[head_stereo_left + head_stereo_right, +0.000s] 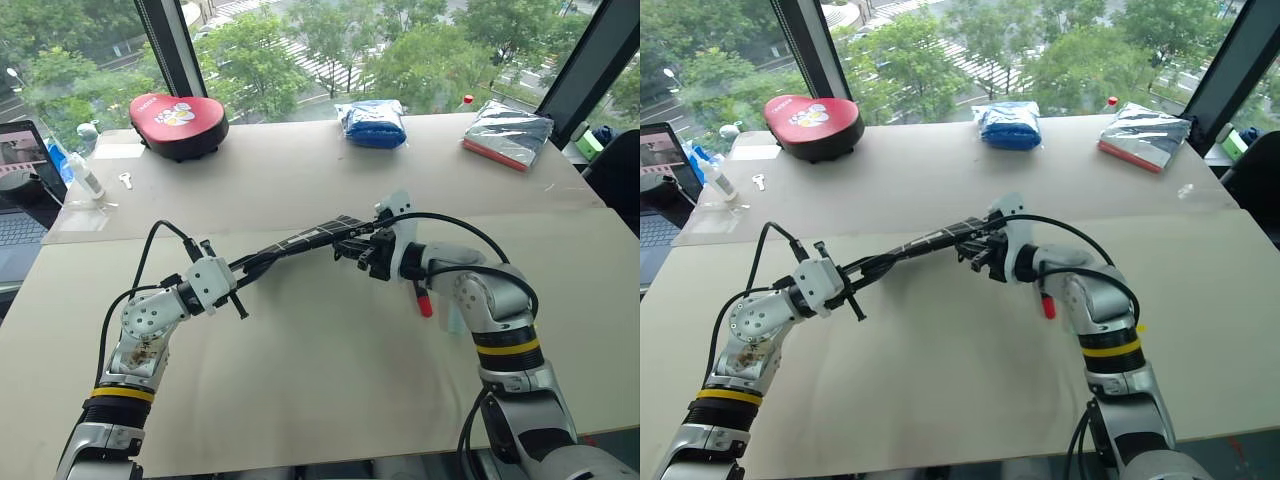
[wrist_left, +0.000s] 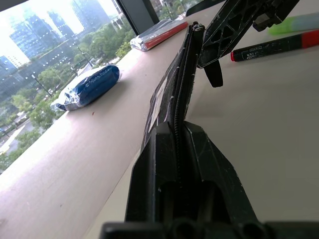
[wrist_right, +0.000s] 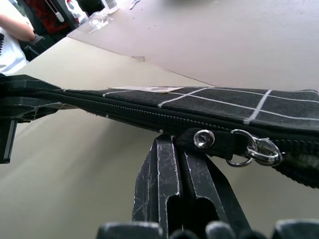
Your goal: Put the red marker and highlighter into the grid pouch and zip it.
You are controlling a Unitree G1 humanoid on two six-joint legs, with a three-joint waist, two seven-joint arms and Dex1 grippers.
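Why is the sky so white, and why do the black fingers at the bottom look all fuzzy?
In the left wrist view, daylight through the window washes out the sky above the blue packet, and the left gripper's fingers sit too close to be sharp. In the right wrist view, the fingers blur too, while the grid pouch stays sharp.

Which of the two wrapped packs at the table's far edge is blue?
The blue pack, lying near the middle of the far edge. The other, the silver pack with a red underside, lies further towards the robot's right.
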